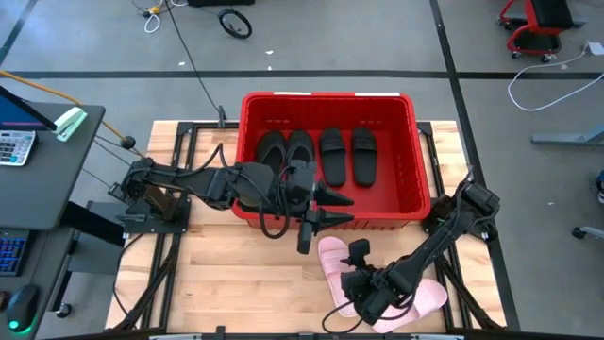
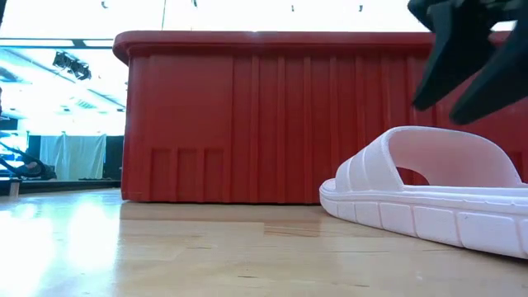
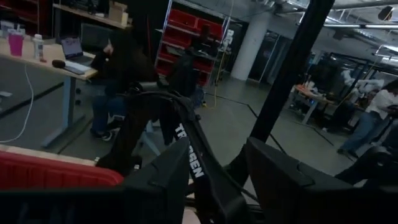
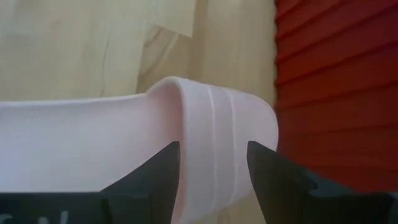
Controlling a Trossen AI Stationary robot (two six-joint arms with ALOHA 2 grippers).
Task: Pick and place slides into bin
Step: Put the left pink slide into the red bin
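Note:
The red bin point(image 1: 415, 151) stands at the table's far middle. In it lie two black flip-flops point(image 1: 285, 154) and two black wide-strap slides point(image 1: 347, 156). Two pale pink slides lie on the table in front of the bin, one point(image 1: 332, 257) nearer the bin, one point(image 1: 423, 297) partly under my right arm. My right gripper point(image 1: 357, 288) is open above the pink slides. In the right wrist view its fingers point(image 4: 273, 177) stand on either side of a pink slide's strap point(image 4: 211, 124). The low view shows it point(image 2: 466, 62) clear above the slide point(image 2: 429, 190). My left gripper point(image 1: 340, 209) is open and empty at the bin's near wall.
The bin's near wall point(image 2: 247, 115) stands close behind the pink slides. Bare wooden table point(image 1: 226, 274) lies to the left of the slides. A desk with a calculator point(image 1: 14, 146) stands beyond the table's left edge. People sit in the room behind point(image 3: 118, 68).

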